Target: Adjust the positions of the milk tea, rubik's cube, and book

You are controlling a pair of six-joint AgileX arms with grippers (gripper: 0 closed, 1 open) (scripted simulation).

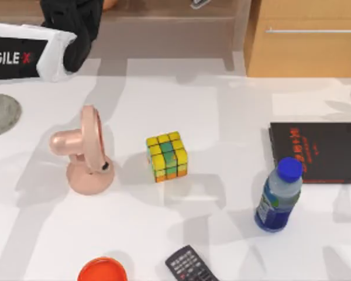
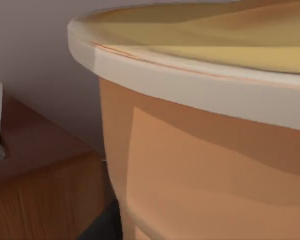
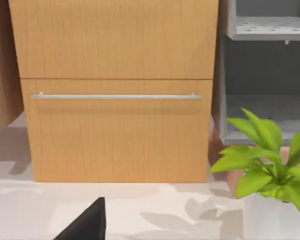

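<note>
Looking down on a white worktop point(image 1: 222, 117), shadow-streaked, backed by a low brown shelf point(image 1: 164, 23) and a pale wooden cabinet point(image 1: 304, 38) with a long metal drawer handle. Reaching with the left arm point(image 1: 70, 29) to the back edge, putting the left jaws at that shelf. Finding the milk tea point(image 2: 205, 165) pressed right up close to the left jaws, its white rim and peach wall towering beside a wooden ledge point(image 2: 40, 190); not being able to tell how far the left jaws are spread or whether they are clamping the cup. Leaving the rubik's cube point(image 1: 167, 156) well away from the left jaws, out in the middle of the worktop, just beside a pink desk fan point(image 1: 85, 152).

Keeping the right arm parked, its jaws facing the cabinet front with a potted plant point(image 3: 270, 160) off to one side; again not being able to tell their opening.

Risking, by judgement, a tipped or scraped cup: being so tight to the ledge and wall, any sideways swing could be knocking the tall milk tea over. Risking also a clipped fan on a later reach toward the cube, and, farther from the left jaws, a toppled water bottle point(image 1: 279, 196) near the black book point(image 1: 319, 152).
</note>
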